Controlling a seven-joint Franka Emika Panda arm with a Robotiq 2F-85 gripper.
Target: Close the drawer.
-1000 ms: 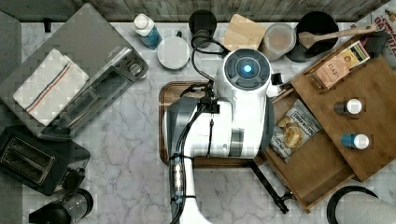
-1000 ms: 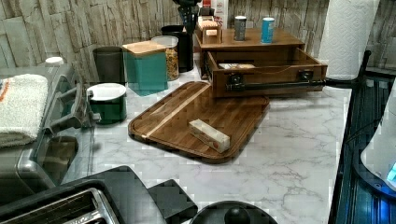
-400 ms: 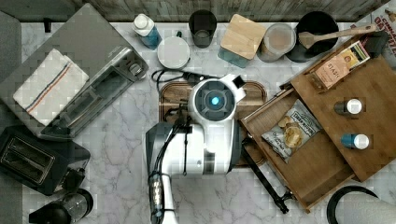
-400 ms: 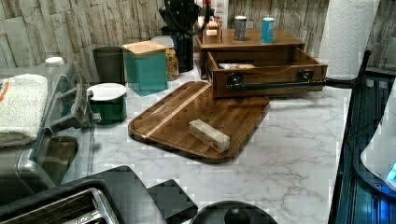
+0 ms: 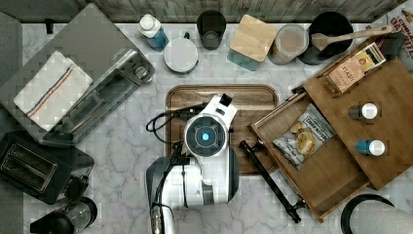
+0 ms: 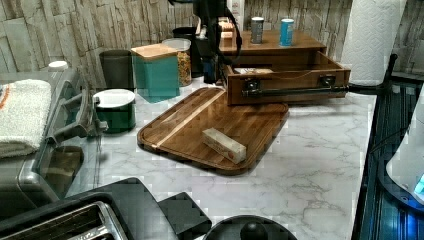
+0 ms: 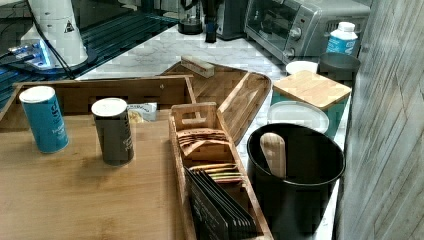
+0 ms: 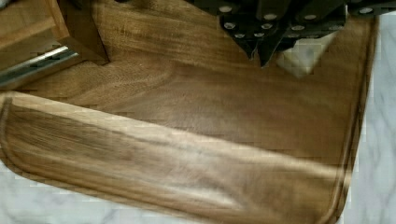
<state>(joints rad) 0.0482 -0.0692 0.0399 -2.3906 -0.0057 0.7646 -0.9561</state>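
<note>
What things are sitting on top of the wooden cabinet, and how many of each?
Blue can: 1
Dark can: 1
Tea box: 1
Total: 3

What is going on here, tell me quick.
A robot arm hangs over the wooden serving tray, beside the open drawer, which needs closing. The drawer is pulled out with a chip bag inside, and its black bar handle is untouched. Nothing is being held that I can see.
</note>
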